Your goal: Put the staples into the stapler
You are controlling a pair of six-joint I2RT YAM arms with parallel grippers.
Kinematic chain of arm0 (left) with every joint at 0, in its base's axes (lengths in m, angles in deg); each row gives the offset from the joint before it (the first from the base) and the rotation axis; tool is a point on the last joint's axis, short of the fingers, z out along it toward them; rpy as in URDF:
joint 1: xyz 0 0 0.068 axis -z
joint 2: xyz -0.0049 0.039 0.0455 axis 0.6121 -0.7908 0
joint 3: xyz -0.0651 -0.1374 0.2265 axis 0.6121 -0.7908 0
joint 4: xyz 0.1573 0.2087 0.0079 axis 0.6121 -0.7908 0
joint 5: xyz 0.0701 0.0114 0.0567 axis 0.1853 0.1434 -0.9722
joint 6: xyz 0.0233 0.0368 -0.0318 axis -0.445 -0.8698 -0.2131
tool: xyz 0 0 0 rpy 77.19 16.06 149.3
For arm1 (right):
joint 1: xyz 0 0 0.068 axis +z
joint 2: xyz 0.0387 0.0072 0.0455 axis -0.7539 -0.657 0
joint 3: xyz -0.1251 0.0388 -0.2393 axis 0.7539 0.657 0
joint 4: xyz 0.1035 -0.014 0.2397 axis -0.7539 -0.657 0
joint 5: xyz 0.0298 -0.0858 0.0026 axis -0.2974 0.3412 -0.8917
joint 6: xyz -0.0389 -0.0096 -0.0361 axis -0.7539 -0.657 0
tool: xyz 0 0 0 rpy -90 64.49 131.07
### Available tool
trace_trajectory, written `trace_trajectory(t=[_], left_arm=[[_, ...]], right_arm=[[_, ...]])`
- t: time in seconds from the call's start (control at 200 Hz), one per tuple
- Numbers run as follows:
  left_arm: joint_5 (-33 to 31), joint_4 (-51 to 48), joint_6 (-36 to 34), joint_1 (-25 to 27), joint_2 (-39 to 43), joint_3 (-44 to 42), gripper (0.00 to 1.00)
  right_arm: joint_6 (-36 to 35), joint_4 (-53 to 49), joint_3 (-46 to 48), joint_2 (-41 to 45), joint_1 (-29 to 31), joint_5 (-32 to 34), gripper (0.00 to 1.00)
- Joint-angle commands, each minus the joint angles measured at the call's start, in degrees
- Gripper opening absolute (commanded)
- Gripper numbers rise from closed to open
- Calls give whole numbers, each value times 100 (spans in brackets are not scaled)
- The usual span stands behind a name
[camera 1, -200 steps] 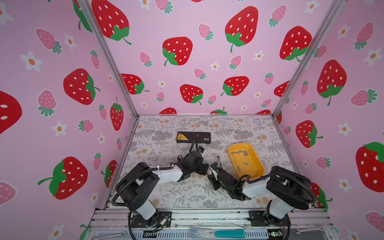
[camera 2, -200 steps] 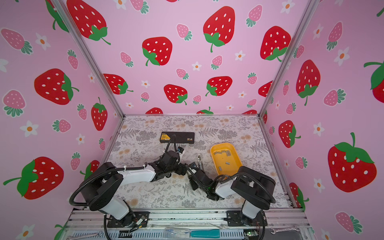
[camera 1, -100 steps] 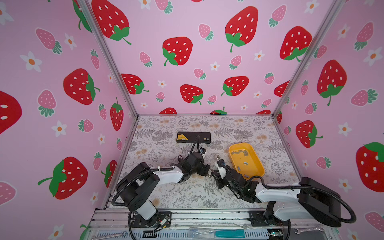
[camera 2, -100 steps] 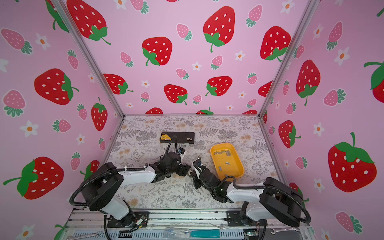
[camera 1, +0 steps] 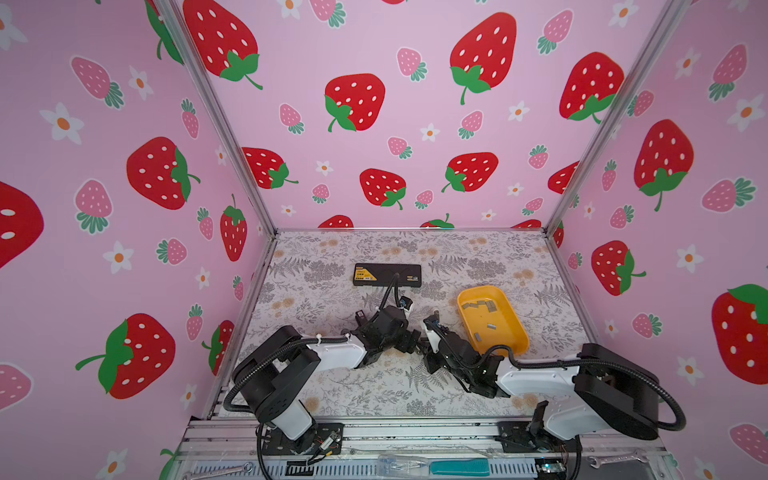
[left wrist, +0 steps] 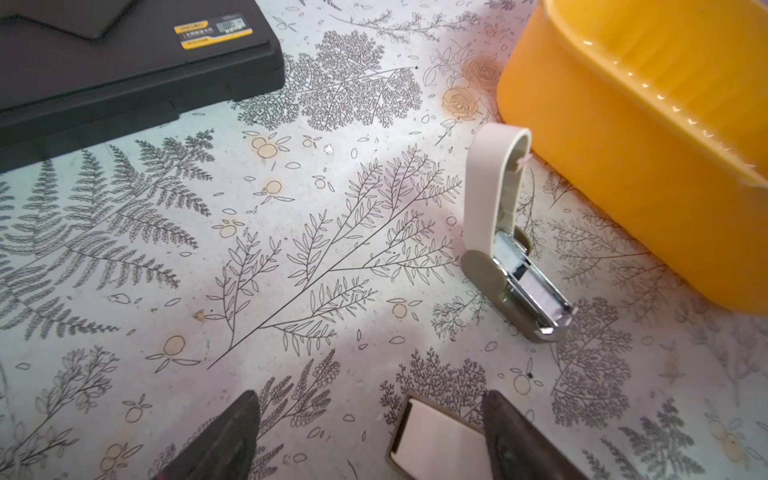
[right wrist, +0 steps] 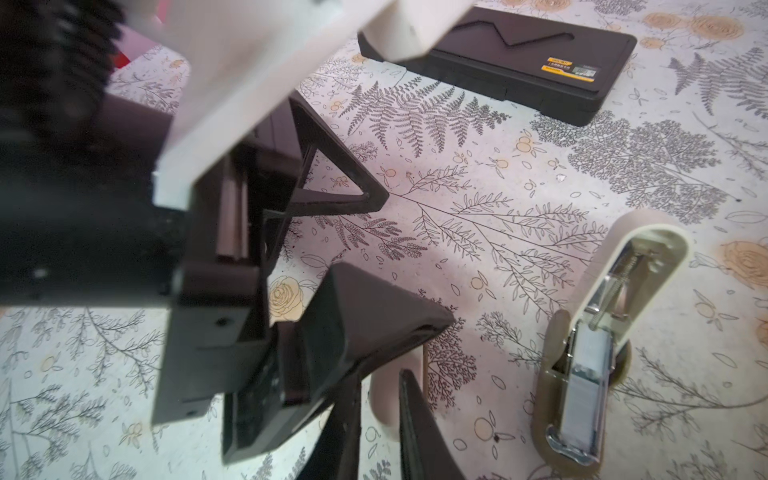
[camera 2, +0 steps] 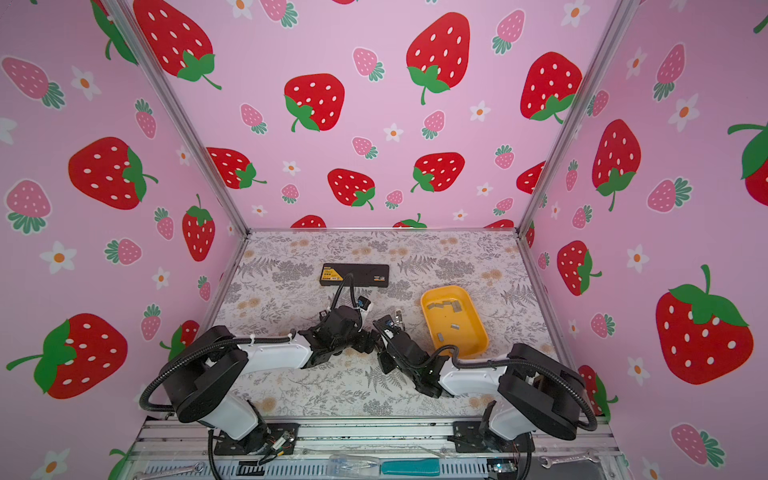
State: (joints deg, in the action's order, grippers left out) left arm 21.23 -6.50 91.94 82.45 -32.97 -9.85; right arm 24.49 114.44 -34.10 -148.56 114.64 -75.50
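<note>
Although the stapler [left wrist: 498, 241] already lies open on the table [left wrist: 332, 104], with its whitish lid swung up and its metal channel bared just ahead of the left pincer [left wrist: 370, 399], the loading itself looks hardly begun. The staples [camera 1: 480, 305] lie as short grey strips in the yellow tray [camera 1: 503, 332], which stands beyond the stapler and off to the outer side of the right pincer [right wrist: 379, 374]. No strip shows in either pincer. Whether the channel holds a strip I cannot tell, as it only gleams pale. The left pincer stands wide, its fingers astride a flat whitish piece [left wrist: 436, 440], perhaps a second small stapler, without clamping it. The right pincer is drawn narrow, nearly closed, close up against the left one. The same whitish piece sits right at its fingertips, but whether it is pinched I cannot tell. By my reckoning the opening is done; fetching a strip from the tray, seating it in the channel and folding the lid down remain.
</note>
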Motion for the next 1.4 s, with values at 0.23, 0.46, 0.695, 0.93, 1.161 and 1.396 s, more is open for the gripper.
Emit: trace_trajectory(t=[0.23,0.46,0.695,0.93,1.161,1.396], left_arm=[[-64,27,-105,56,-21,-78,85],[-64,42,-85,56,-63,-51,85],[-74,90,-63,58,-157,-30,85],[-51,172,-41,57,-234,-48,85],[-43,313,-19,64,-329,-91,85],[-38,568,12,64,-469,-185,85]], right_arm=[[57,-39,-141,-420,-15,128,19],[48,-21,-97,-620,-15,141,23],[47,71,-2,-725,-15,168,23],[67,343,242,-819,-15,86,23],[78,942,698,-910,-15,-28,22],[178,1382,869,-1325,-17,13,20]])
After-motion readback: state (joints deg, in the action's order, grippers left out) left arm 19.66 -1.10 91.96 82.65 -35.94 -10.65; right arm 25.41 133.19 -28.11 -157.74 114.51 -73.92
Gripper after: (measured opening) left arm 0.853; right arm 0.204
